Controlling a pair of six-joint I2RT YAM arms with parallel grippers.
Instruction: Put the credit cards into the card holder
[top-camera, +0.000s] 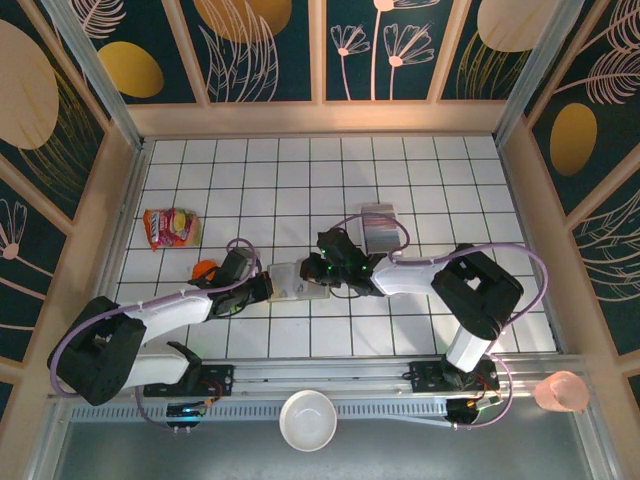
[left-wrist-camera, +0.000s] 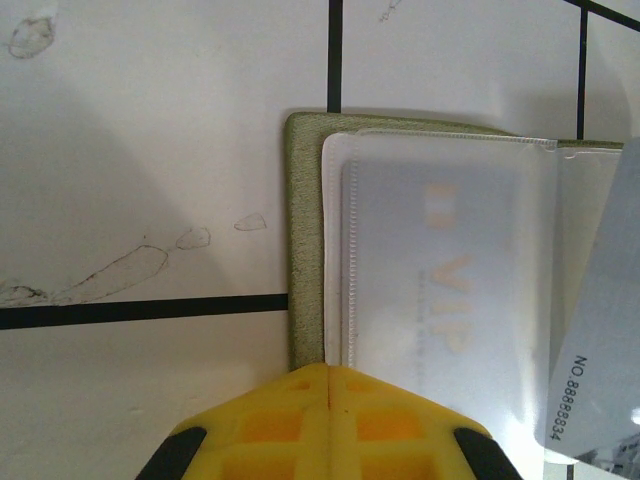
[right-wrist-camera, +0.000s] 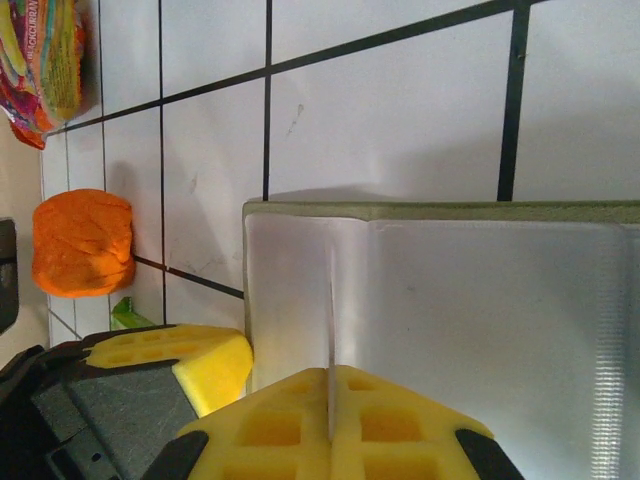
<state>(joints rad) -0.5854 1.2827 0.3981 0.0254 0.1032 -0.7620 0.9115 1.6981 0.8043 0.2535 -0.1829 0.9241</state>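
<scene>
On the white tiled worktop (top-camera: 250, 190), the open olive card holder (top-camera: 292, 282) lies at centre between 2 arms. The left pincer (left-wrist-camera: 328, 385) is pressed together on the holder's near edge, beside a sleeved VIP card (left-wrist-camera: 445, 270). The right pincer (right-wrist-camera: 330, 390) clamps 1 credit card (right-wrist-camera: 331, 320) edge-on over the holder's pale inside.

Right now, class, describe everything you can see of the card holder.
The card holder lies open and flat on the white tiled table. Its outer rim is olive-green fabric; inside are clear plastic sleeves, one holding a pale VIP card. The left gripper pinches one edge; the right gripper holds a credit card edge-on over it.
</scene>
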